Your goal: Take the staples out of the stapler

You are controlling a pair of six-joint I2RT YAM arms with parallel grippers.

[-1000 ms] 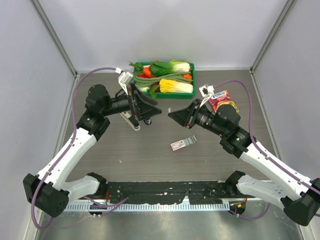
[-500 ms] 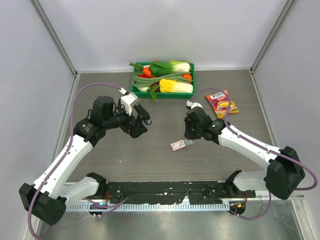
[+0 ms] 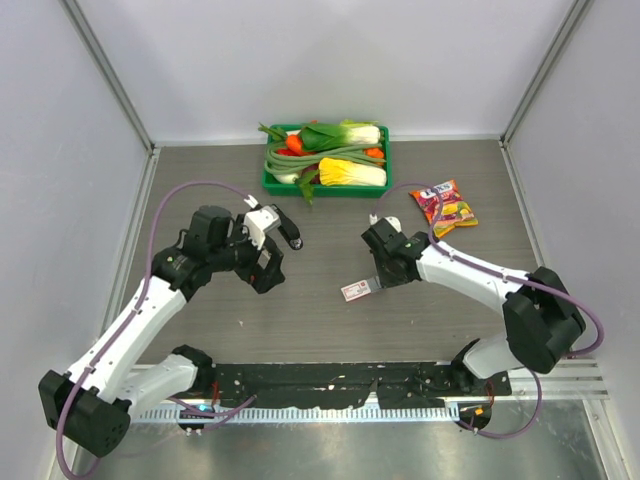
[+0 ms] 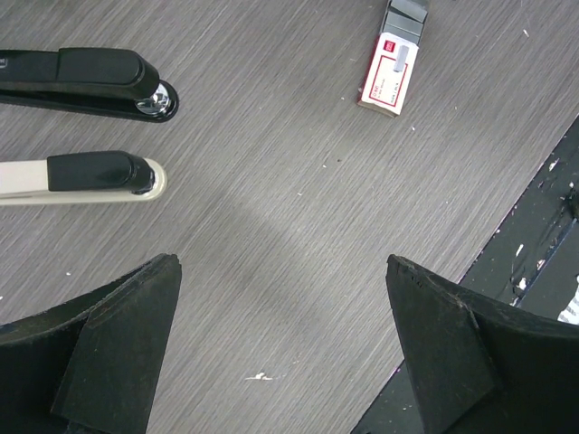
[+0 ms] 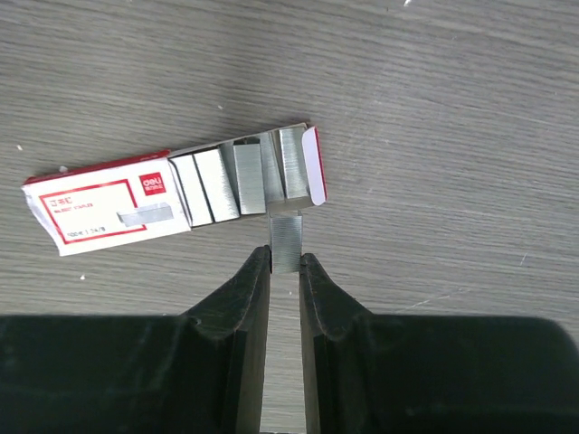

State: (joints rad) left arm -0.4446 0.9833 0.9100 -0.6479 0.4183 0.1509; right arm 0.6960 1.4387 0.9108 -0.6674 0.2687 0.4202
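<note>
— Where's the stapler (image 4: 81,174)?
— On the worktop (image 4: 298,181), rear cut off in my left wrist view; left jaws gape wide, empty. My right jaws pinch staples (image 5: 286,240) just beside the staple box (image 5: 99,203).

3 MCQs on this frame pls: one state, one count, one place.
1. The left pincer is: A open, empty; B shut, empty; C shut on something.
2. Staplers in left wrist view: A one; B two; C three.
3. The staple box lies: A in the left pincer; B on the table at the tips of the right pincer; C atop a stapler.
A: jaws wide apart, nothing between. B: black stapler and white stapler. B: box lies just past the tips gripping a staple strip.
</note>
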